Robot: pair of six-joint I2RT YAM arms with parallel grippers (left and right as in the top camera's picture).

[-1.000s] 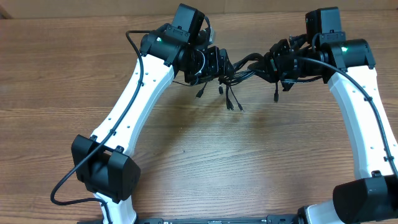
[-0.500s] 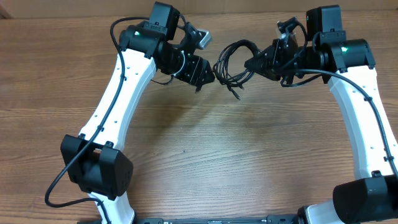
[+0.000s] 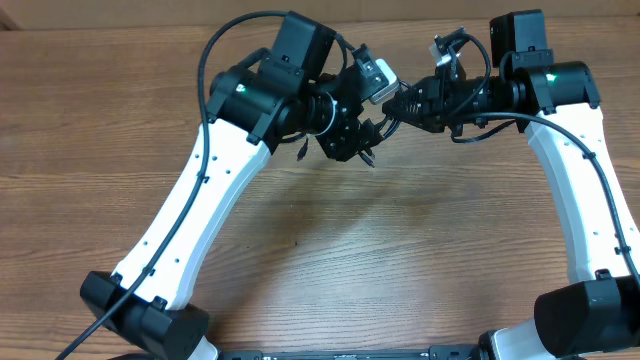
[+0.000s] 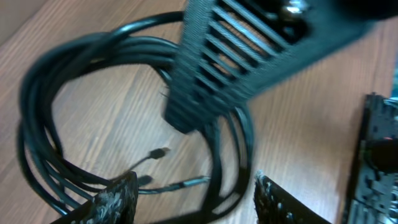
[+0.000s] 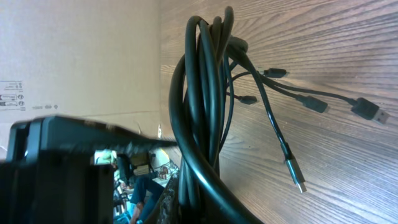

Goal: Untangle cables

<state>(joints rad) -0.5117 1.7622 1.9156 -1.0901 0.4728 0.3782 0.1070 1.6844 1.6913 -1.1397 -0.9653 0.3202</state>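
A wood-grain table [image 3: 330,260], with perhaps a cardboard panel [image 5: 74,56] behind it.

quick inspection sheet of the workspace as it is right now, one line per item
surface: wood-grain table, no spills or marks seen
job's things: cables bunched as one black coil, held up between the two arms; plug tips hang loose from it
clutter: nothing seen
grippers: right gripper looks clamped on the coil; left gripper open, its fingers either side of a strand, not closed on it
cables: thick black arm wires loop off the white arms, apart from the coil
surroundings: beige panel beyond the table edge in the right wrist view; the rest is too blurred to tell
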